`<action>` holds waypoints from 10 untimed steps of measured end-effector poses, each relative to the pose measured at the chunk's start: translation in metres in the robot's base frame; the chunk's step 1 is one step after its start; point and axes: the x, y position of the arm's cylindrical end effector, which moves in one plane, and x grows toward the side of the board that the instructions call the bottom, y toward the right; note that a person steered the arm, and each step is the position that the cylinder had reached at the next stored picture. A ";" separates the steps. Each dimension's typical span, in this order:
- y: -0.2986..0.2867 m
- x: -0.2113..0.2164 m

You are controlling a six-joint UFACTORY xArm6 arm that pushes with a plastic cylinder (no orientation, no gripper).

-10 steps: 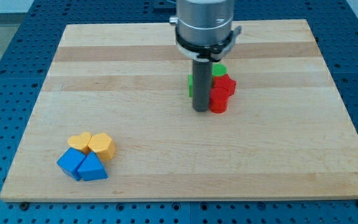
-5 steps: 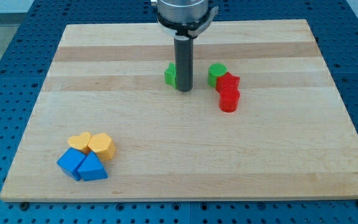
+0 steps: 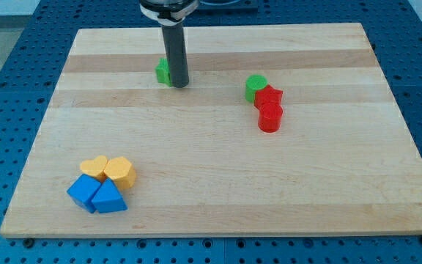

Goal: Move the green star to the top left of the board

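Note:
The green star [image 3: 163, 72] lies on the wooden board [image 3: 211, 161] in the upper middle, left of centre; the rod partly hides it, so its shape is hard to make out. My tip [image 3: 179, 85] touches the star's right side. A green cylinder [image 3: 255, 87] stands to the right, well apart from the star.
Two red blocks [image 3: 269, 97] [image 3: 269, 117] sit just below and right of the green cylinder. At the lower left is a cluster: a yellow heart [image 3: 94, 166], a yellow hexagon [image 3: 120, 172], a blue block [image 3: 84, 192] and a blue triangle [image 3: 108, 198].
My tip has moved up and to the left, pushing the green star away from the green cylinder and red blocks. The lower red block shifted slightly at first.

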 end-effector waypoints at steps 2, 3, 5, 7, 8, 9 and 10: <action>-0.034 -0.029; -0.048 -0.050; -0.070 -0.092; -0.070 -0.122; -0.070 -0.134; -0.070 -0.148; -0.070 -0.157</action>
